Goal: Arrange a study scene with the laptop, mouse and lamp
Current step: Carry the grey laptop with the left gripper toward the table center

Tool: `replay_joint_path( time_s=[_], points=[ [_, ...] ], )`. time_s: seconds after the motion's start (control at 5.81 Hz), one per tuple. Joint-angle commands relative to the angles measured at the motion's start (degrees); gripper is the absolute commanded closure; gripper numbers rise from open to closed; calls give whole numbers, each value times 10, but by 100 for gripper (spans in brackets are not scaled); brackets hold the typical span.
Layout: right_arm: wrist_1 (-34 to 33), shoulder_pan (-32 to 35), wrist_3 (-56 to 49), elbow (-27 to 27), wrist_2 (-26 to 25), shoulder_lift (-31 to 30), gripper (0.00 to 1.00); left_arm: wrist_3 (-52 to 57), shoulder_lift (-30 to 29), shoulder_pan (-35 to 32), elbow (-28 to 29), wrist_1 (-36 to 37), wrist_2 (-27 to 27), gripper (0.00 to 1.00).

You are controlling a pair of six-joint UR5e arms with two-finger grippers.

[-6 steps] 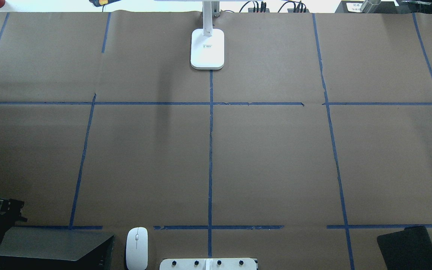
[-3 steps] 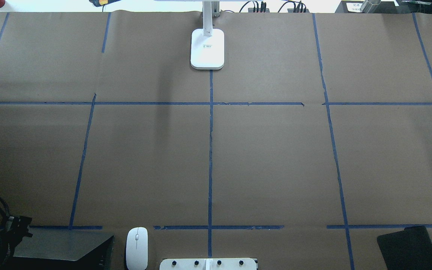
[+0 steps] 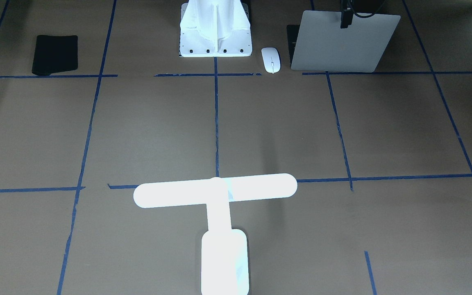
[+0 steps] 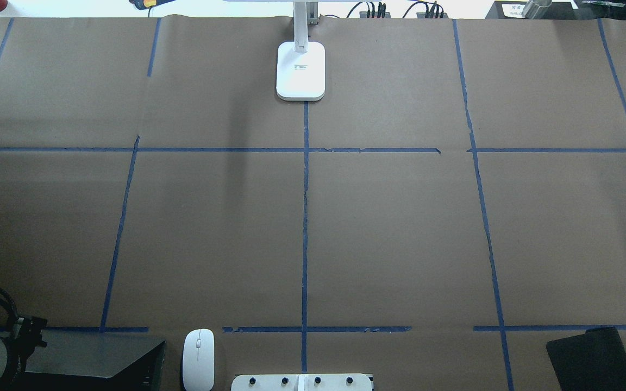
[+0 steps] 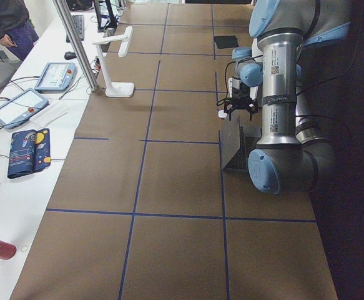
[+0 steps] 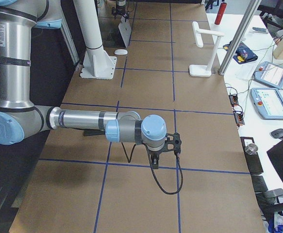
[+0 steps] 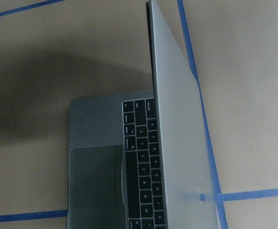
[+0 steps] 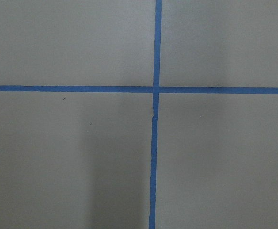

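The silver-grey laptop [image 3: 342, 45] stands open at the robot's edge of the table; it also shows as the laptop [image 4: 90, 355] and, with black keys and trackpad, as the laptop [image 7: 177, 143]. My left gripper [image 3: 346, 18] sits at the lid's top edge with one finger over the lid's outer face, and it looks open. The white mouse [image 3: 271, 60] lies flat beside the laptop. The glowing lamp [image 3: 215, 192] stands upright at the far middle, its base [image 4: 300, 70] on the centre tape line. My right gripper [image 6: 153, 161] points down over bare paper; whether it is open or shut I cannot tell.
A black pad [image 3: 55, 54] lies near the robot's right. The white pedestal [image 3: 215, 30] with bolt holes stands beside the mouse. Blue tape lines grid the brown paper [image 4: 400, 228]. Tablets, cables and a person [image 5: 4, 25] are past the far edge.
My left arm has come further in from the lower left, its gripper shifting towards the laptop lid's corner. Laptop, mouse and lamp have not moved.
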Motion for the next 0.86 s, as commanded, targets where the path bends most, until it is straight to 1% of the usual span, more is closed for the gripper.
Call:
replay_joint_path(
  time_s=[0.0, 0.17, 0.34, 0.52, 0.69],
  points=[
    [0, 1, 0, 0, 1, 0, 0, -15, -1, -5, 2, 5, 8, 41],
    [-1, 0, 0, -2, 7, 0, 0, -16, -1, -8, 1, 5, 9, 78],
    [0, 1, 0, -1, 11, 1, 0, -15, -2, -19, 0, 5, 8, 95],
    [-1, 1, 0, -1, 12, 1, 0, -14, -6, -38, -3, 5, 8, 100],
    [-1, 1, 0, 1, 12, 1, 0, -11, -7, -58, -3, 5, 7, 100]
  ],
)
